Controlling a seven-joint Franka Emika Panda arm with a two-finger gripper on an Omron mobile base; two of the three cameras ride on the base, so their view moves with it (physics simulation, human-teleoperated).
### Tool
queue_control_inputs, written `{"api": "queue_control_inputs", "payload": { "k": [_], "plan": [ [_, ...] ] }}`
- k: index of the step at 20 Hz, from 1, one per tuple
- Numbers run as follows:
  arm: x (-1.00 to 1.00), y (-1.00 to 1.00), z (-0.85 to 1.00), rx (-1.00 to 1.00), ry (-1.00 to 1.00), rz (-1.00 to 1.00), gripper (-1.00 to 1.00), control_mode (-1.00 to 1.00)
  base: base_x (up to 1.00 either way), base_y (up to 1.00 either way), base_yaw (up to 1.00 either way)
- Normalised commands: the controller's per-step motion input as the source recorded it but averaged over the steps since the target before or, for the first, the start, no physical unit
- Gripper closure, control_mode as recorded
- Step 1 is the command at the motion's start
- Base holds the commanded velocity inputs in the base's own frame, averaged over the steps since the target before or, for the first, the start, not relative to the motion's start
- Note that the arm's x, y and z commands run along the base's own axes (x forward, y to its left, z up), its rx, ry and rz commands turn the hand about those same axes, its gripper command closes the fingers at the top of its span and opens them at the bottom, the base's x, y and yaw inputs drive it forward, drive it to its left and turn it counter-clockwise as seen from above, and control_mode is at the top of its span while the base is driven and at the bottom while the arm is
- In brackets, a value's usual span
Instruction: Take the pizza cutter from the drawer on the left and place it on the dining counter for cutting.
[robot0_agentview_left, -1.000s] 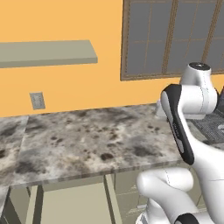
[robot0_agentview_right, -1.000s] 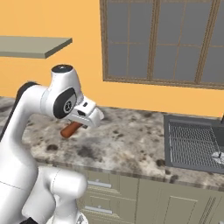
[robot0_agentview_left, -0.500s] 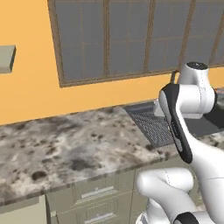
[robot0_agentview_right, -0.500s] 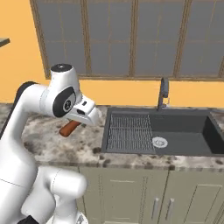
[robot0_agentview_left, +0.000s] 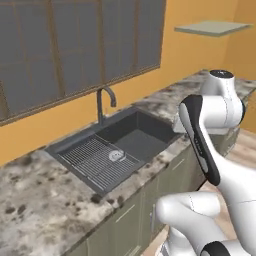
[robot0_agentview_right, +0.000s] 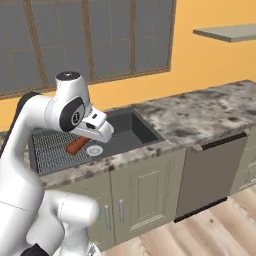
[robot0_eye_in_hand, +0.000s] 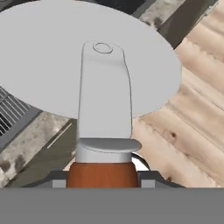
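Mottled grey-brown stone surface (robot0_agentview_left: 35, 200) runs along the wall in the left base view, with a dark sink (robot0_agentview_left: 117, 145) and tap (robot0_agentview_left: 103, 100) set in it; the white arm (robot0_agentview_left: 210, 130) blocks whatever it carries. Right base view: the pizza cutter (robot0_agentview_right: 77, 145) shows just its brown handle, slanting down-left from under the hand, above the sink grid (robot0_agentview_right: 52, 147); its blade is hidden. Hand view: cutter's long axis points straight away from the camera, grey wheel (robot0_eye_in_hand: 144, 65) farthest, handle clamped between the fingers (robot0_eye_in_hand: 56, 181), floor planks (robot0_eye_in_hand: 192, 131) underneath.
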Motion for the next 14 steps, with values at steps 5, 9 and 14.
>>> {"api": "queue_control_inputs", "payload": {
  "k": [5, 9, 14],
  "plan": [
    [0.0, 0.0, 0.0, 0.0, 0.0, 0.0, 1.0, 1.0, -0.01, -0.61, -0.78],
    [0.0, 0.0, 0.0, 0.0, 0.0, 0.0, 1.0, 1.0, 0.0, -0.44, -0.83],
    [0.0, 0.0, 0.0, 0.0, 0.0, 0.0, 1.0, 1.0, 0.0, -0.37, -0.87]
  ]
}}
